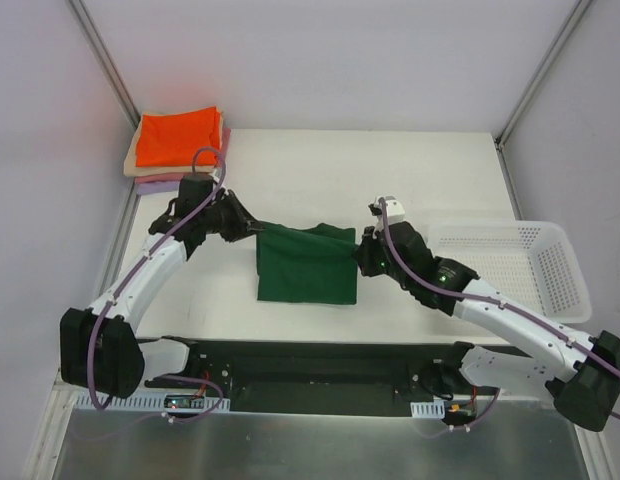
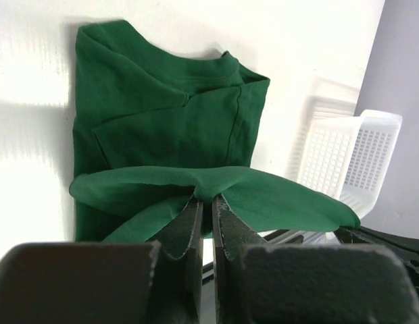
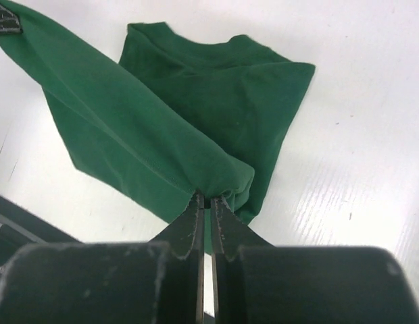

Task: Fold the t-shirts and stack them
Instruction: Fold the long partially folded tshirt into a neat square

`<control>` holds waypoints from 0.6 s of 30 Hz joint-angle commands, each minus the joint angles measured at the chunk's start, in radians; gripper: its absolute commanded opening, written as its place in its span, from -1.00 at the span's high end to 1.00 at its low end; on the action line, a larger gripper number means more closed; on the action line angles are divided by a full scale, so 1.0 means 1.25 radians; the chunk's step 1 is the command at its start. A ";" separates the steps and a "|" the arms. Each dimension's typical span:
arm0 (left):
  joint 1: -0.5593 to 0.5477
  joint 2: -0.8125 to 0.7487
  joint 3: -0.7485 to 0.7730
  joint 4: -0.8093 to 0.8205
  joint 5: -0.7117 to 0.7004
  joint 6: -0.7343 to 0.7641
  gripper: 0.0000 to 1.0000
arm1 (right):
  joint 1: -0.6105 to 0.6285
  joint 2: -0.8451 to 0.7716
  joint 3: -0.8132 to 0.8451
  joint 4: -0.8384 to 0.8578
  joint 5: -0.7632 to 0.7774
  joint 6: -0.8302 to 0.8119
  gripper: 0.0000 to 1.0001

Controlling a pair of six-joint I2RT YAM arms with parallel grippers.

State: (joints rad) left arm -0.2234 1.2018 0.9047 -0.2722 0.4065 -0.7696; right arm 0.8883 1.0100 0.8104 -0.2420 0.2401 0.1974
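Fold in progress: dark green t-shirt (image 1: 308, 270) pinched at both ends over the white bench (image 1: 410, 170).
The left claw (image 2: 206, 199) and right claw (image 3: 205, 197) are each clamped tight on the shirt's upper layer, holding a soft sagging band of knit cloth between them. The lower layer lies flat and roughly rectangular on the smooth bench, ribbed collar showing. At the far left corner sits a squared stack of folded t-shirts (image 1: 177, 140), bright orange on top with beige, pink and lavender edges beneath. A white plastic mesh basket (image 1: 510, 262) stands at the right.
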 commanded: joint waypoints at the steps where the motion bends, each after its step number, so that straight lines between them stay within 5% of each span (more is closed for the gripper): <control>1: 0.006 0.062 0.065 0.039 -0.061 0.028 1.00 | -0.038 0.031 0.058 0.017 0.050 -0.007 0.99; 18: 0.044 0.366 0.247 0.053 -0.052 0.036 1.00 | -0.198 0.269 0.062 0.278 -0.029 -0.033 0.99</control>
State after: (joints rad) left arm -0.2005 1.5997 1.1427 -0.2379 0.3916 -0.7475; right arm 0.6853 1.2823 0.8436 -0.0284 0.2180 0.1909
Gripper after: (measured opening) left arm 0.019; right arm 0.023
